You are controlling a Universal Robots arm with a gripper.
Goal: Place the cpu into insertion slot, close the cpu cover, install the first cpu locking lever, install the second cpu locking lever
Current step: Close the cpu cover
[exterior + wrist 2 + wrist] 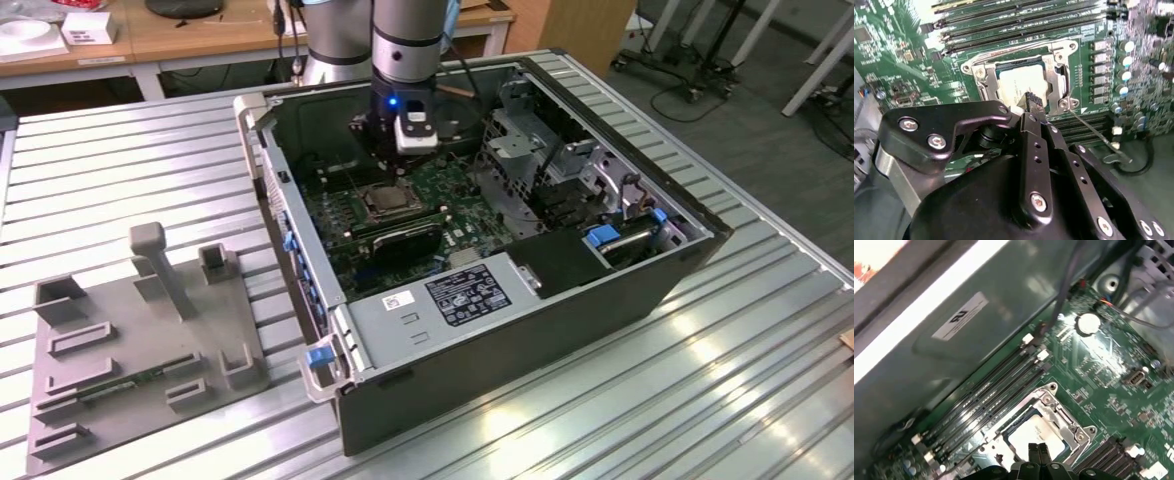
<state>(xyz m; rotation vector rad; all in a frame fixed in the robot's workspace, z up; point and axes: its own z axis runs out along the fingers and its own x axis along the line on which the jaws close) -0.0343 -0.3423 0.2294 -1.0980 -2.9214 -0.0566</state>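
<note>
Hand point(1033, 100) closed w/ nothing in it, tips just over edge of cpu point(1016, 82), framed by cpu cover point(1056, 80); loose locking lever point(1094, 130) sticks out just beside.

Computer case point(534, 330) open side up on slatted table point(747, 400). Fixture plate point(134, 330) on same table, at the exterior view's left of case. Motherboard point(461, 185) flat inside case. Insertion slot point(390, 203) on motherboard. Cpu point(1021, 85) in slot, with cpu cover point(1056, 80) down around it. Memory slots point(989, 385) just beside slot. Gripper point(1033, 100) over cpu's edge.
</note>
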